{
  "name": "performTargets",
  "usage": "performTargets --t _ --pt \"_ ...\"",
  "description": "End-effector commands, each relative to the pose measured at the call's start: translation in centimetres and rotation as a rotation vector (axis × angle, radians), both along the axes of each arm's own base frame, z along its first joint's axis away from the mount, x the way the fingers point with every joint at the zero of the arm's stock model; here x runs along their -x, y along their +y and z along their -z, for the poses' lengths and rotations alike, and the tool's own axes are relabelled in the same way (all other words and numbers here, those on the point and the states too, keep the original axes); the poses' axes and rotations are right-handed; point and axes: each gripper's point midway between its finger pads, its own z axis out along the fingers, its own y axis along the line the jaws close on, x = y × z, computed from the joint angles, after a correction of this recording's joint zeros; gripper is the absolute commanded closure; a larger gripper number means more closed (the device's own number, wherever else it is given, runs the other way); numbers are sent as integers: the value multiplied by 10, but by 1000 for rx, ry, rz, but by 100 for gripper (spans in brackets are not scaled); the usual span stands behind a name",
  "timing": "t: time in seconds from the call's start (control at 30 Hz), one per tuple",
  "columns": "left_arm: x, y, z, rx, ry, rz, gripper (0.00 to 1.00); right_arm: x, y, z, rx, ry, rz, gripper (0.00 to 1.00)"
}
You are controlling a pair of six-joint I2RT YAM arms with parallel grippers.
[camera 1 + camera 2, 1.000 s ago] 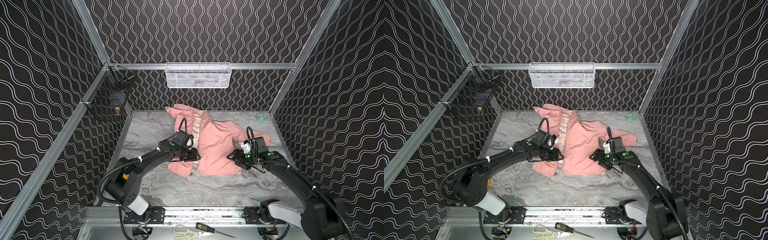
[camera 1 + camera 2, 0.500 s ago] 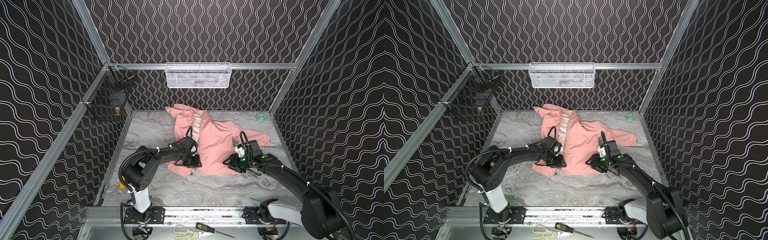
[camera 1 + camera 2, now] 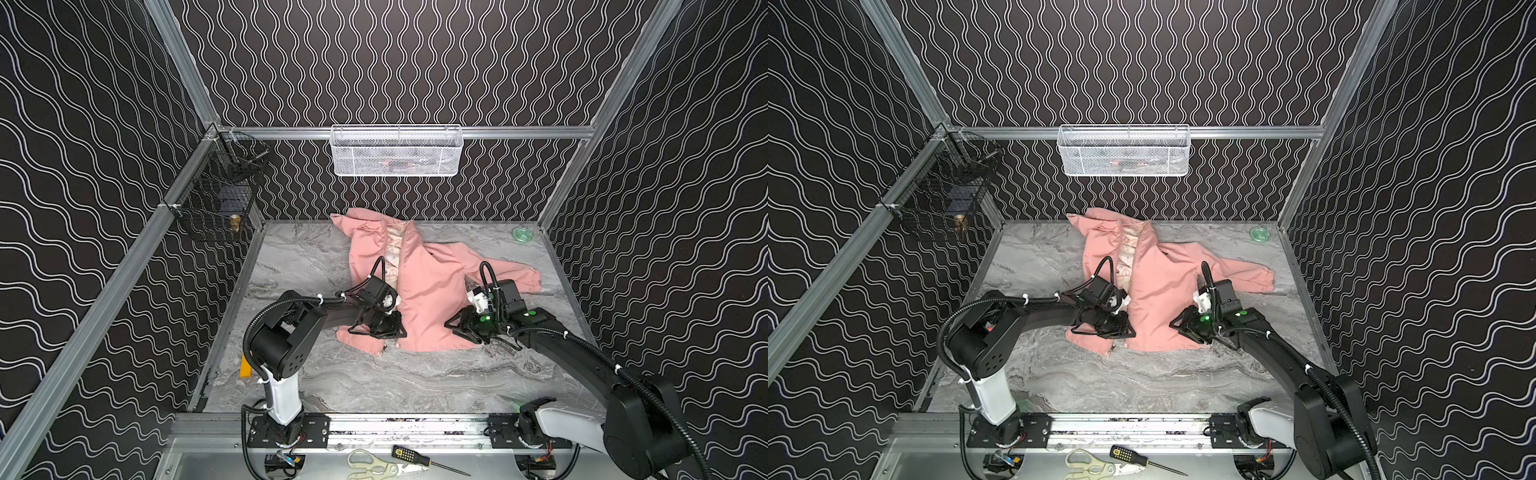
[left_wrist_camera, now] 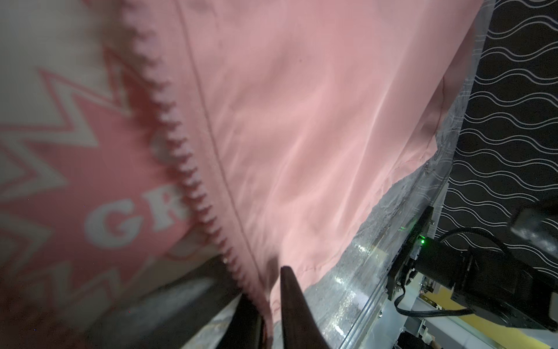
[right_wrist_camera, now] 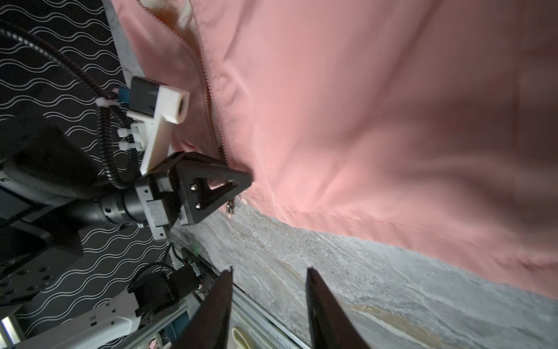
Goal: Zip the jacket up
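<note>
Fabric of the salmon-pink jacket (image 3: 432, 291) is seen in both top views spread on the grey marbled bench (image 3: 374, 382), just below and right of the frame's centre, with the collar toward the back wall and one sleeve stretched to the right. In a top view the left claw (image 3: 392, 332) is laid on the hem at the garment's lower left, where the front opening ends, and the right claw (image 3: 459, 332) is held low at the hem's lower right corner. The same layout is given in a top view for the jacket (image 3: 1163, 291), the left claw (image 3: 1125, 330) and the right claw (image 3: 1185, 332). By the left wrist camera the left claw (image 4: 265, 284) is shown pressed nearly together, the toothed zipper edge (image 4: 187, 169) pinched between its fingers (image 4: 290, 302), close to a red starburst print (image 4: 90, 181). By the right wrist camera the right claw (image 5: 270, 270) is shown spread with nothing between its tips, over bare bench (image 5: 347, 272) just short of the hem. The left claw (image 5: 223, 184) is seen there gripping the zipper's foot, with a metal pull (image 5: 230, 208) hanging just beside it
</note>
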Motion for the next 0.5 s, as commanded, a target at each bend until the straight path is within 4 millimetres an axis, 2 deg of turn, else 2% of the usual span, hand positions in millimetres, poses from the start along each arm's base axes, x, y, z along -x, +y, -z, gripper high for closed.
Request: performTargets --t 0.0,0.17,0.23,0.4,0.47 --pt "-2 -9 -16 75 -5 -8 87 -4 8 -13 -58 -19 -3 61" --pt "-12 -25 -50 200 -42 -32 98 -6 15 -29 -120 -8 3 64" --pt "-18 -34 -64 251 -51 -39 100 -6 16 -36 -144 5 18 52" --pt "-39 -50 -94 355 -92 -83 100 -7 23 -56 -239 39 54 33" --pt "-48 -57 -107 392 -106 -100 100 -8 26 -64 -286 48 73 29"
